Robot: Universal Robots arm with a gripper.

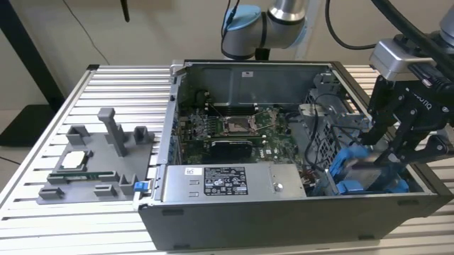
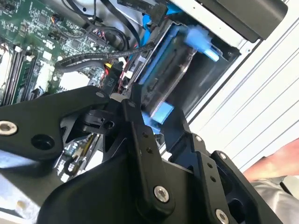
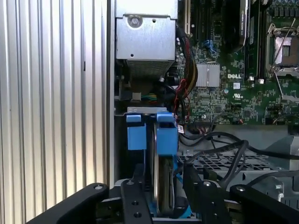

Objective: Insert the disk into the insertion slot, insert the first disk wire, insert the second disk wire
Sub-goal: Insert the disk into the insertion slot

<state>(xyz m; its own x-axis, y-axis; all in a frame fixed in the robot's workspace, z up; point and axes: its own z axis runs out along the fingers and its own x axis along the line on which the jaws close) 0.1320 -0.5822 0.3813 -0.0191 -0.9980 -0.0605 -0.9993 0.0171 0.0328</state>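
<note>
My gripper point(image 1: 377, 154) hangs over the exterior view's right front corner of the open computer case, shut on the disk point(image 1: 365, 169), a silver drive in a blue carrier. In the first wrist view the disk point(image 3: 162, 182) stands edge-on between my black fingers point(image 3: 139, 191), its blue carrier tabs pointing away from them. The second wrist view shows its blue frame point(image 2: 161, 77) tilted at the case corner. The insertion slot point(image 3: 219, 163), the bay at the case's right front with the disk already in it, lies right beside a grey cage with a perforated wall. Black cables point(image 3: 224, 147) run over the cage; which are the disk wires I cannot tell.
The blue pieces directly beside the held disk are its own carrier's tabs. The labelled grey power-supply box point(image 1: 234, 180) fills the case front, the motherboard point(image 1: 234, 127) lies behind it. A grey fixture point(image 1: 99, 159) with small parts stands on the slatted table at the exterior view's left.
</note>
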